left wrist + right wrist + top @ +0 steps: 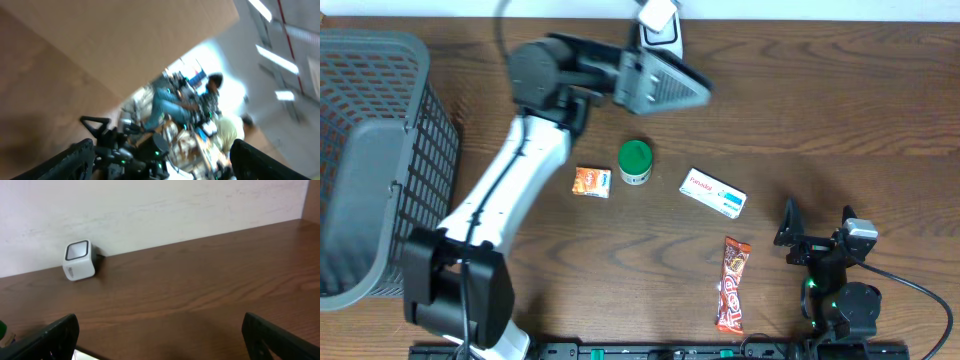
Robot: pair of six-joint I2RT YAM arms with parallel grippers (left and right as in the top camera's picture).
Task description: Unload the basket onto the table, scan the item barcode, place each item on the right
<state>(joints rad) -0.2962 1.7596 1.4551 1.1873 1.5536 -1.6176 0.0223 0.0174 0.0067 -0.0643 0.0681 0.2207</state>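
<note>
The white cube scanner [658,15] stands at the table's far edge by the wall, and shows as the scanner [79,260] in the right wrist view. My left gripper [680,90] hangs just in front of it, blurred, open and empty; in its own view the left gripper [160,162] holds nothing between wide-apart fingers. On the table lie an orange packet [592,181], a green-lidded jar [635,161], a white medicine box [713,192] and a chocolate bar [732,285]. My right gripper [817,228] rests at the front right, open; in the right wrist view the right gripper [160,340] is empty.
A grey mesh basket [425,130] fills the left side of the table. The left arm [510,190] stretches diagonally from the front left toward the scanner. A corner of the white box [85,356] shows at the bottom of the right wrist view.
</note>
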